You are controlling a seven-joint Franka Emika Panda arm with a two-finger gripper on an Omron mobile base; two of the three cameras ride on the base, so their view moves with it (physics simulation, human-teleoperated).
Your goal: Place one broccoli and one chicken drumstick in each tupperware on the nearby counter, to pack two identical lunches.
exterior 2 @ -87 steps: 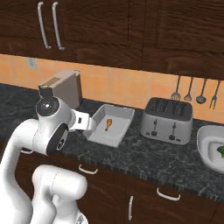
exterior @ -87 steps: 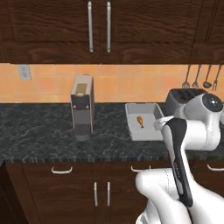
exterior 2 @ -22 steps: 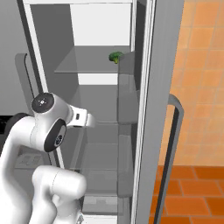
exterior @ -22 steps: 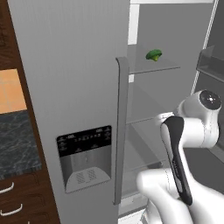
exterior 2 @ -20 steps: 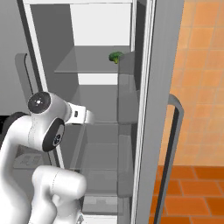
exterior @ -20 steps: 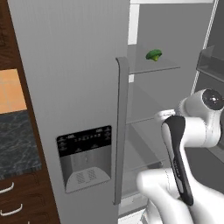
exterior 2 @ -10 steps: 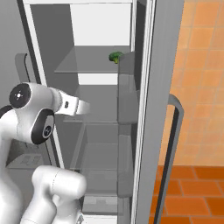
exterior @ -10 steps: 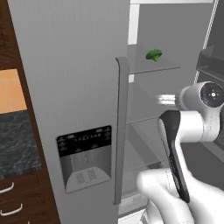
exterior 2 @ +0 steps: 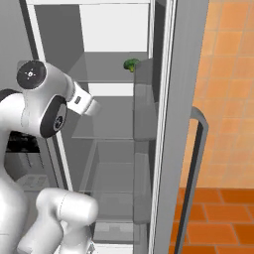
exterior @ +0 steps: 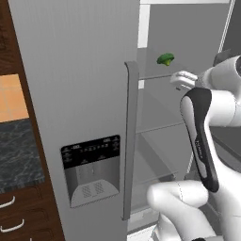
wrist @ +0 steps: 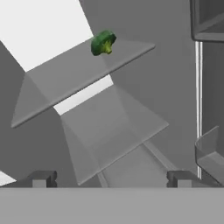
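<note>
A green broccoli lies near the edge of the upper glass shelf inside the open fridge. My gripper hangs in front of the fridge compartment, below the broccoli and short of it. It is open, its fingertips stand wide apart with nothing between them. A strip of the dark speckled counter shows at the far left, over brown drawers. The tupperware and the chicken drumstick are out of view.
The fridge's closed left door with a dispenser panel and a long handle stands left of the arm. The open right door and its handle stand to the right. Lower glass shelves and a door bin lie near the hand.
The base moved from the counter to the fridge, so the whole picture changed. Over the last second my hand has risen from the middle shelf's height towards the upper shelf.
</note>
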